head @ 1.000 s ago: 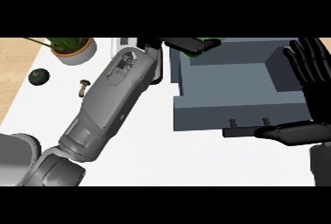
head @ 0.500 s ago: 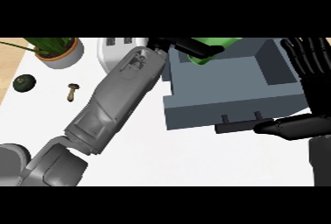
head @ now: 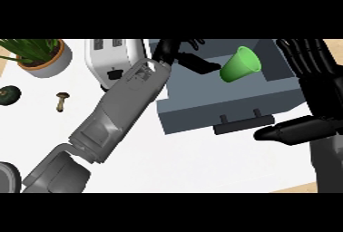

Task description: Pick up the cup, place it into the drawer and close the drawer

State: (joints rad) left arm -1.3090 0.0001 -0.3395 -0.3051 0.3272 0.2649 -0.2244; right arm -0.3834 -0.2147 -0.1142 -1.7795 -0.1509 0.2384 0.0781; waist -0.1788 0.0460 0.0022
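Observation:
The green cup (head: 240, 65) lies tilted on its side inside the open grey drawer (head: 201, 114), mouth toward the upper right. My left hand (head: 179, 53) hovers over the drawer's back left part, fingers relaxed, thumb stretched toward the cup with a small gap between them. My right hand (head: 313, 77) stands open at the drawer's right side, fingers up. Its thumb (head: 289, 131) lies just right of the drawer's dark handle (head: 244, 123).
A white toaster (head: 114, 58) stands left of the drawer, partly behind my left forearm. A potted plant (head: 41, 58) is at the far left, with a dark green round fruit (head: 8, 94) and a small mushroom (head: 61, 100) below it. A grey object (head: 7, 174) shows at the bottom left corner.
The cup has left my left hand's fingers and now lies in the drawer, to the right of the hand. The view has shifted, showing more of the drawer's inside.

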